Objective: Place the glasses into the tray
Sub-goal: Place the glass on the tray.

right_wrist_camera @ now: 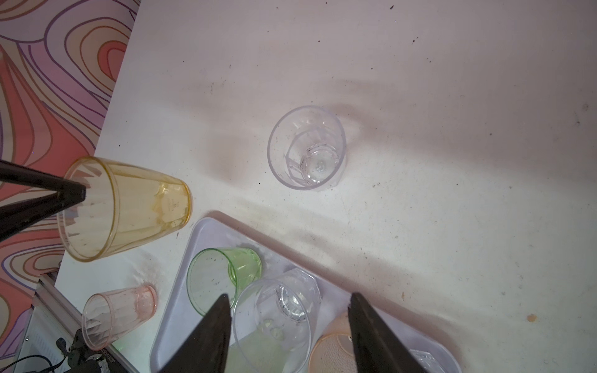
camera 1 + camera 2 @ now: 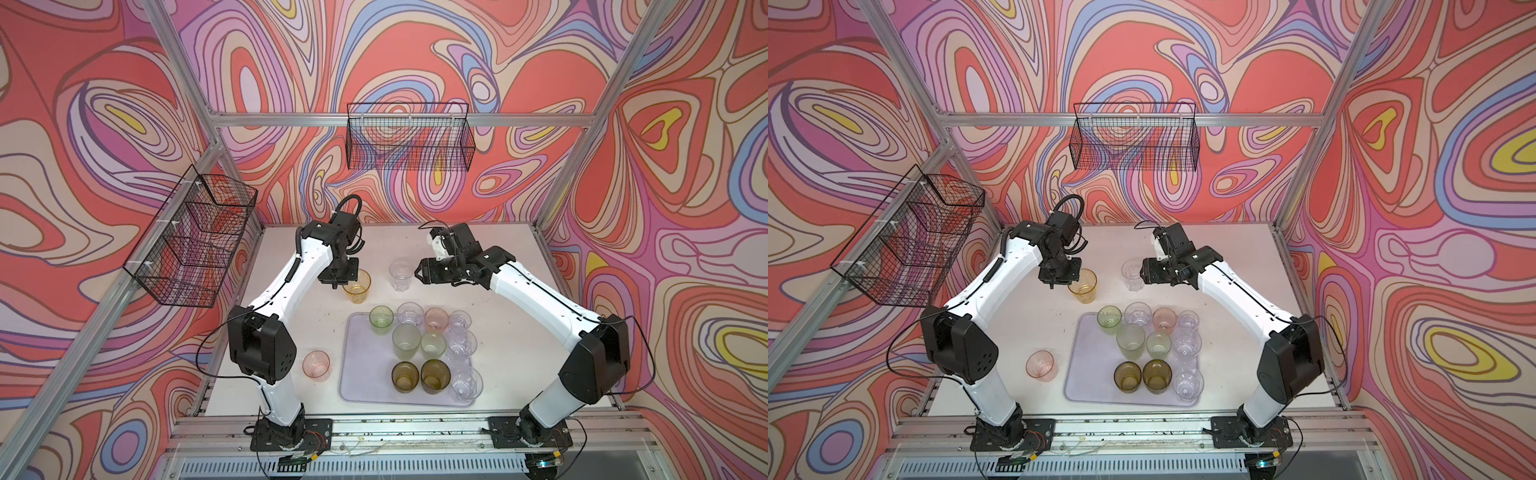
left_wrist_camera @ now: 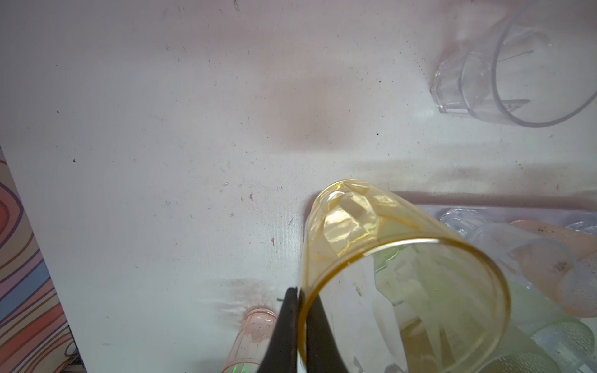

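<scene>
My left gripper [image 2: 337, 285] is shut on the rim of an amber-yellow glass [image 2: 356, 286], one finger inside and one outside [image 3: 298, 292]. The glass [image 3: 387, 258] hangs tilted just beyond the far left corner of the pale lilac tray [image 2: 361, 374]. Several glasses stand in the tray: green [image 2: 381, 319], clear, pink, frosted green [image 2: 406, 340] and olive-brown [image 2: 404, 376]. A clear glass [image 2: 401, 274] stands on the table behind the tray. My right gripper [image 2: 419, 274] is open beside it, holding nothing [image 1: 289, 300]. A pink glass [image 2: 316, 365] stands left of the tray.
A black wire basket [image 2: 409, 137] hangs on the back wall and another [image 2: 195, 241] on the left wall. Aluminium frame posts run along the white table's [image 2: 507, 332] sides and a rail crosses its front.
</scene>
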Controlling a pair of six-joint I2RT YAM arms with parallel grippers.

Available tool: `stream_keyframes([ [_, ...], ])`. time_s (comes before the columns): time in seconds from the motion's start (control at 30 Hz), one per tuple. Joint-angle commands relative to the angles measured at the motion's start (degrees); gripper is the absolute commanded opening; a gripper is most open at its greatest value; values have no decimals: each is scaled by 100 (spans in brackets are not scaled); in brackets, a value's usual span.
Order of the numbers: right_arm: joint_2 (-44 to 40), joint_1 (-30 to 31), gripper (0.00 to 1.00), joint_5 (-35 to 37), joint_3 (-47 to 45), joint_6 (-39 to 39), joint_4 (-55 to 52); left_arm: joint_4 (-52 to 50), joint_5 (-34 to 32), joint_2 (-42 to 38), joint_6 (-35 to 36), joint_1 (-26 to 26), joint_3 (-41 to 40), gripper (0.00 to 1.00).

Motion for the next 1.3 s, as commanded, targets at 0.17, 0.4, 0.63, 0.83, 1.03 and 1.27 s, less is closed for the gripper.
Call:
stream_keyframes([
  [0.17,40,-27,60,-168,-15,56,183,-86,120,-877,-308,36,-982,0],
  [0.4,44,-30,60,-158,34,38,162,93,305,-1489,-503,24,-1862,0],
  [0.63,104,-31,60,-220,107,46,144,110,216,-1979,-677,-57,-2366,0],
  [0.83,111,-29,61,-212,115,56,134,172,187,-2348,-837,-177,-2774,0],
  [1.03,118,-27,60,-217,113,63,138,225,130,-2536,-1080,-445,-2986,0],
  [1.27,115,-23,60,-200,131,60,127,299,182,-2615,-1347,-782,-3265,0],
])
